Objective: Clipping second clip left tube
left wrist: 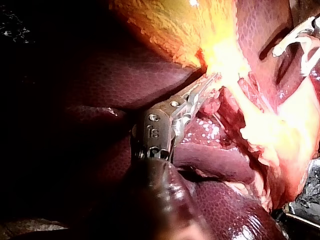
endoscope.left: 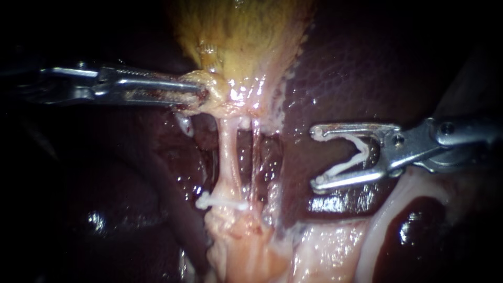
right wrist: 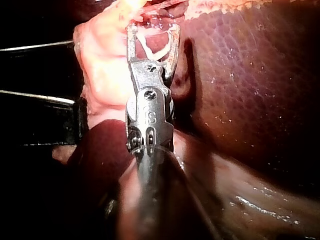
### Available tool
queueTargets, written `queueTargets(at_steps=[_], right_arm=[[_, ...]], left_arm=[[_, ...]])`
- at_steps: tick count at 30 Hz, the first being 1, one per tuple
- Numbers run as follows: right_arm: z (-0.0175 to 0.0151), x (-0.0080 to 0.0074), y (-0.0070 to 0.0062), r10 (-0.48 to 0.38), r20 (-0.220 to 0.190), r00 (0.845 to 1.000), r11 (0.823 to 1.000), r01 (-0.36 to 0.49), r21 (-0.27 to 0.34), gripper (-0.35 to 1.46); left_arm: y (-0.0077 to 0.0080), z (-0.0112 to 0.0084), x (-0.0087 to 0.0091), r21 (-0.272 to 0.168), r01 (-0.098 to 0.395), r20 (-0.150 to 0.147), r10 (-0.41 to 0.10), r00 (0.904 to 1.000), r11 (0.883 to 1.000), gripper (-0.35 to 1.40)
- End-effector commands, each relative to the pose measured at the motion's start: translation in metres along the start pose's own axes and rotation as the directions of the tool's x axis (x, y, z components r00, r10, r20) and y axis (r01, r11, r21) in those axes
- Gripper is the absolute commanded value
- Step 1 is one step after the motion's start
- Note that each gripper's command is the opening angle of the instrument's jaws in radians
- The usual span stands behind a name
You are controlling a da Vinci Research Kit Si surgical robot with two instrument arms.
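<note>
Left tube (endoscope.left: 225, 157), pale pink strand at frame centre, wears white plastic clip (endoscope.left: 225, 202) low; right instrument (endoscope.left: 315, 157), mid-right, well apart, cradles open white V-shaped clip (endoscope.left: 361, 149) in spread jaws; left instrument (endoscope.left: 200, 93), upper left, pinches yellowish gallbladder (endoscope.left: 236, 42); straddle tube fully above white plastic clip before squeezing.

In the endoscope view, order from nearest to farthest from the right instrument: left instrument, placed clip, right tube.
1. Right tube, beside the left tube.
2. Placed clip, low on the left tube.
3. Left instrument, upper left, holding the gallbladder neck.

The left tool (left wrist: 212, 79) grips the yellow gallbladder (left wrist: 190, 30); ahead, the right tool (left wrist: 289, 62) holds a clip (left wrist: 304, 47).
</note>
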Motion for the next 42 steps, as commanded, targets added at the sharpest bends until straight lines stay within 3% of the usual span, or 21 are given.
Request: queueTargets(at_steps=[1, 4, 10, 13, 20, 25, 31, 36, 42], right_arm=[[-0.0001, -0.0001, 0.0000, -0.004, 0.001, 1.000, 1.000, 0.004, 0.000, 0.50], [-0.0001, 0.0000, 0.0000, -0.004, 0.001, 1.000, 1.000, 0.004, 0.003, 0.50], [0.0001, 0.0000, 0.0000, -0.003, 0.001, 1.000, 1.000, 0.003, 0.002, 0.50], [0.0003, 0.0001, -0.0001, -0.003, 0.000, 1.000, 1.000, 0.003, 0.005, 0.50], [0.0023, 0.0016, -0.0014, -0.009, -0.003, 1.000, 1.000, 0.009, 0.030, 0.49], [0.0058, 0.0030, -0.0030, 0.061, -0.004, 0.998, 0.997, -0.061, 0.048, 0.49], [0.0105, 0.0038, -0.0036, 0.107, -0.002, 0.994, 0.993, -0.107, 0.057, 0.49], [0.0133, 0.0031, -0.0031, 0.120, 0.001, 0.993, 0.992, -0.119, 0.051, 0.49], [0.0153, 0.0008, -0.0017, 0.134, 0.036, 0.990, 0.990, -0.136, 0.035, 0.49]], left_arm=[[0.0000, -0.0005, 0.0003, -0.005, 0.002, 0.002, -0.002, 1.0000, 1.000, -0.35], [0.0003, -0.0030, 0.0020, -0.015, 0.011, 0.006, -0.011, 0.9999, 1.000, -0.35], [0.0018, -0.0086, 0.0063, 0.006, 0.007, -0.047, -0.006, 0.9989, 1.000, -0.35], [0.0023, -0.0098, 0.0072, 0.011, 0.004, -0.058, -0.004, 0.9983, 1.000, -0.35], [0.0023, -0.0093, 0.0061, 0.019, -0.001, -0.061, 0.002, 0.9981, 1.000, -0.35], [0.0022, -0.0091, 0.0058, 0.020, -0.002, -0.061, 0.004, 0.9981, 1.000, -0.35], [0.0022, -0.0091, 0.0057, 0.021, -0.003, -0.061, 0.004, 0.9981, 1.000, -0.35], [0.0024, -0.0091, 0.0057, 0.025, -0.003, -0.063, 0.004, 0.9980, 1.000, -0.35], [0.0026, -0.0091, 0.0057, 0.026, -0.002, -0.063, 0.004, 0.9980, 1.000, -0.35]])
